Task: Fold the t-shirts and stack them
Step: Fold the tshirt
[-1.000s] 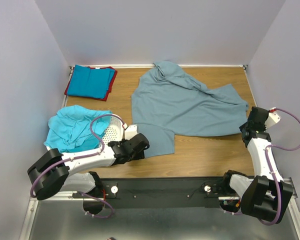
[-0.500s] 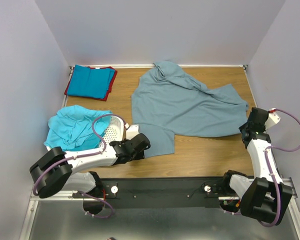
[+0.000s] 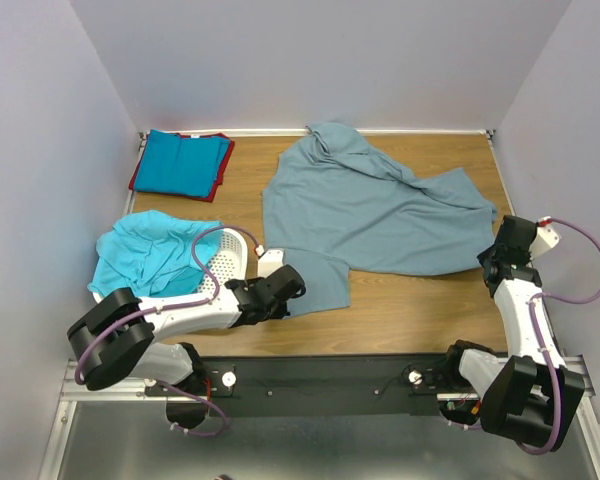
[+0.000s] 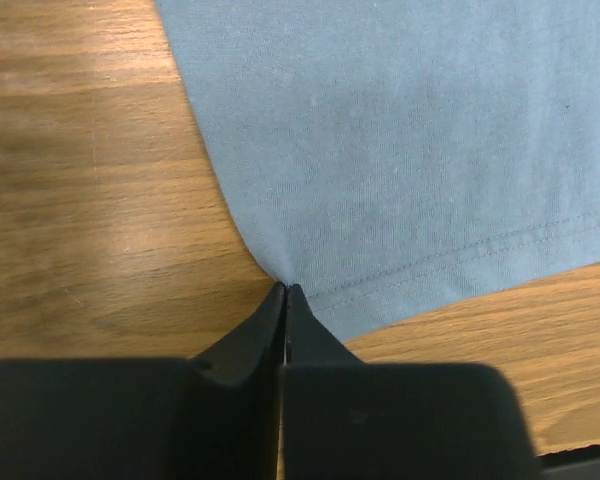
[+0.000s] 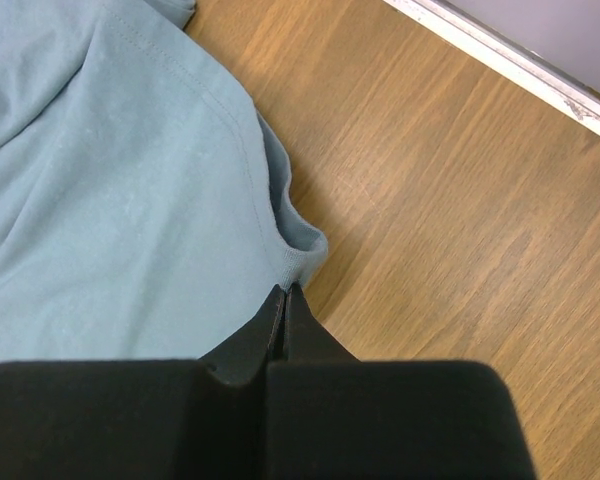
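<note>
The large grey-blue t-shirt [image 3: 370, 210] lies spread and rumpled across the middle of the wooden table. My left gripper [image 3: 296, 294] is at its near-left hem corner. In the left wrist view the left gripper [image 4: 284, 290] is shut, with the grey-blue t-shirt [image 4: 400, 150] puckered at its tips. My right gripper [image 3: 489, 262] is at the shirt's right edge. In the right wrist view the right gripper [image 5: 283, 290] is shut, pinching a folded rim of the grey-blue t-shirt [image 5: 110, 200]. A turquoise t-shirt [image 3: 140, 255] spills over the basket. A folded blue t-shirt [image 3: 180, 162] rests on a red t-shirt [image 3: 221, 183] at the back left.
A white perforated basket [image 3: 230, 262] stands upright just left of my left gripper. Walls close the table on the left, back and right. A white rail [image 5: 520, 65] runs along the table edge past the right gripper. Bare wood [image 3: 420, 300] shows in front of the shirt.
My left gripper has closed onto the near-left hem of the grey-blue shirt and shifted slightly to the right. The right gripper has stayed shut in place.
</note>
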Controlling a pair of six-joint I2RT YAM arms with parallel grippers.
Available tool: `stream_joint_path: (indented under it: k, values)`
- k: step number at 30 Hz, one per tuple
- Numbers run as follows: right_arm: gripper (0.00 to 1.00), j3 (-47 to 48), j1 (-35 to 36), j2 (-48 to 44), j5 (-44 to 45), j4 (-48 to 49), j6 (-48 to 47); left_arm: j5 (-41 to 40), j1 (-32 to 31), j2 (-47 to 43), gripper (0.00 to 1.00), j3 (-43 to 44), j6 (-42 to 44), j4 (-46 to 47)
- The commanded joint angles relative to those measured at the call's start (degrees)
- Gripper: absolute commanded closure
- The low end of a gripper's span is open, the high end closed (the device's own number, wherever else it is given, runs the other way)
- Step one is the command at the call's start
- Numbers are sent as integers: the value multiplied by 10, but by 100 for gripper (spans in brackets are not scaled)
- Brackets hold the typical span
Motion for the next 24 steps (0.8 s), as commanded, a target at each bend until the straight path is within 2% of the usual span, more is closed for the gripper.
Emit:
stream_joint_path:
  k: [1, 5, 14, 24]
  values:
    - [100, -6, -3, -5, -17, 6, -8, 3, -4, 8, 100, 2, 0, -15]
    - [100, -1, -3, -7, -36, 9, -12, -23, -4, -10, 100, 11, 2, -24]
    - [100, 11, -3, -68, -96, -1, -2, -116, -3, -170, 100, 96, 24, -89]
    - [100, 74, -3, -85, -148, -120, -11, -105, -2, -260, 100, 119, 53, -125]
